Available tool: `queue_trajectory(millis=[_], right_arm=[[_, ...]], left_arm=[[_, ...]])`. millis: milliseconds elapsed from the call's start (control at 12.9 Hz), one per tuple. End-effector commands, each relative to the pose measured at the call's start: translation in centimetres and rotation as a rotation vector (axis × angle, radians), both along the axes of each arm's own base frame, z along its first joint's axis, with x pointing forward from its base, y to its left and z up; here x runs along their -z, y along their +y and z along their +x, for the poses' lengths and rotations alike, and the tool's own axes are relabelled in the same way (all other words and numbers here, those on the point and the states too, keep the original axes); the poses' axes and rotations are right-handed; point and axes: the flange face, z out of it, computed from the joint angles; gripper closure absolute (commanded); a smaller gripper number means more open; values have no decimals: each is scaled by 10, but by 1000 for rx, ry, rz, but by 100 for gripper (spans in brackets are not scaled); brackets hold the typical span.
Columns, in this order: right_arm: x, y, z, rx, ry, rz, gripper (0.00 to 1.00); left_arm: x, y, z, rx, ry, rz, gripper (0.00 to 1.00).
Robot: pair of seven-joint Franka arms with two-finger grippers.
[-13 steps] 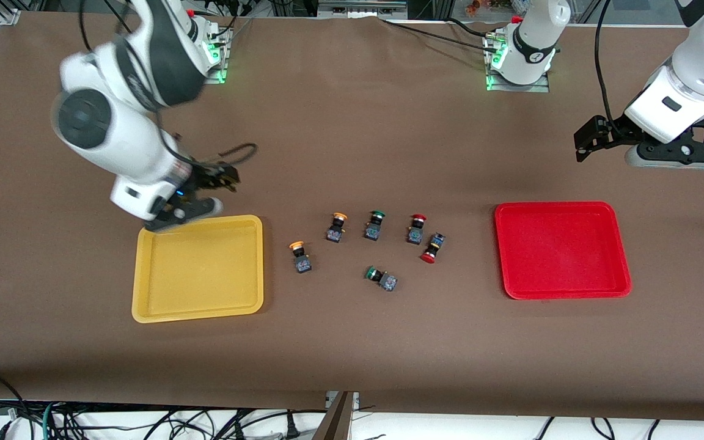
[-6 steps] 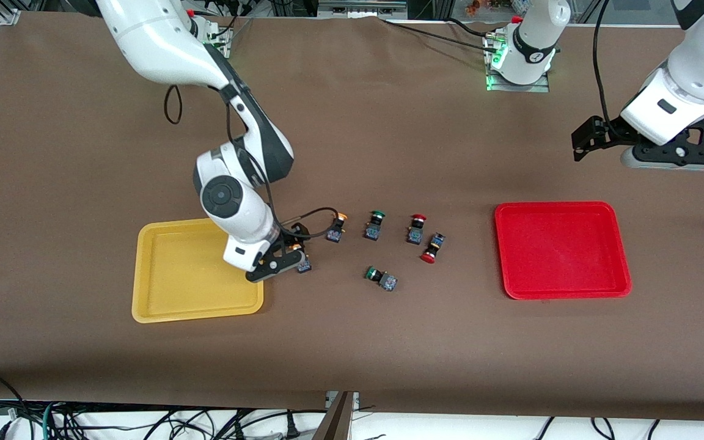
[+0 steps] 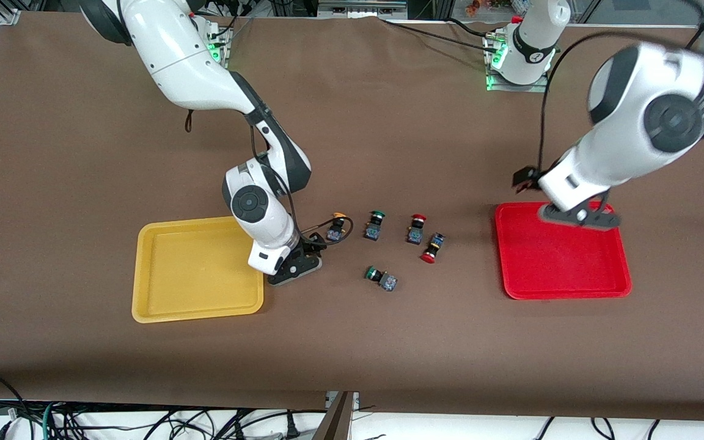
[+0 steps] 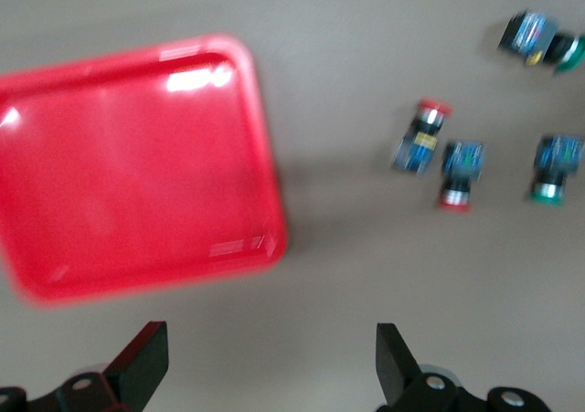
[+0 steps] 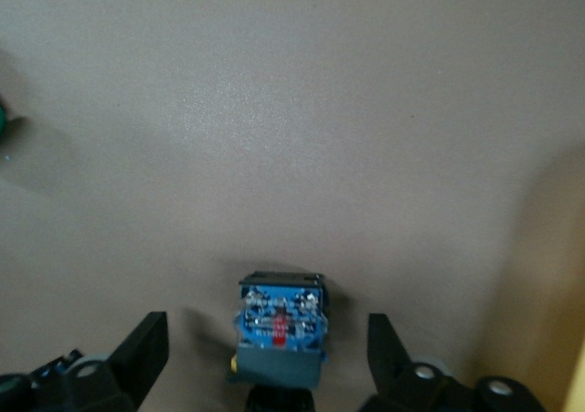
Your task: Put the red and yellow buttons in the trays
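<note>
Two green buttons are lying on the brown table (image 3: 388,342). One green button (image 3: 375,225) is lying on its side in the row near the middle. The other green button (image 3: 381,278) is lying on its side, nearer to the front camera. Cables (image 3: 144,421) are hanging below the table edge.

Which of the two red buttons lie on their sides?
Both red buttons lie on their sides.
</note>
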Motion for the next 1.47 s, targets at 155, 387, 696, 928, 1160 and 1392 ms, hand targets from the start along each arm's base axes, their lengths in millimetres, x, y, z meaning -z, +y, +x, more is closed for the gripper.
queue_trajectory(millis=[155, 387, 696, 928, 1160, 1392], right_arm=[[-5, -8, 8, 23, 24, -4, 96], [-61, -26, 10, 43, 137, -28, 100], [-113, -118, 42, -83, 184, -87, 100], [-80, -224, 67, -70, 173, -106, 100], [-48, -227, 72, -20, 151, -61, 97], [-50, -236, 75, -27, 145, -62, 0]], left_arm=[[90, -61, 41, -15, -94, -77, 0], [146, -82, 41, -30, -107, -97, 0], [205, -122, 19, 20, -104, -110, 0], [229, -122, 12, 16, -123, -121, 0], [242, -122, 9, 17, -106, -117, 25], [244, -123, 7, 26, -104, -112, 66]])
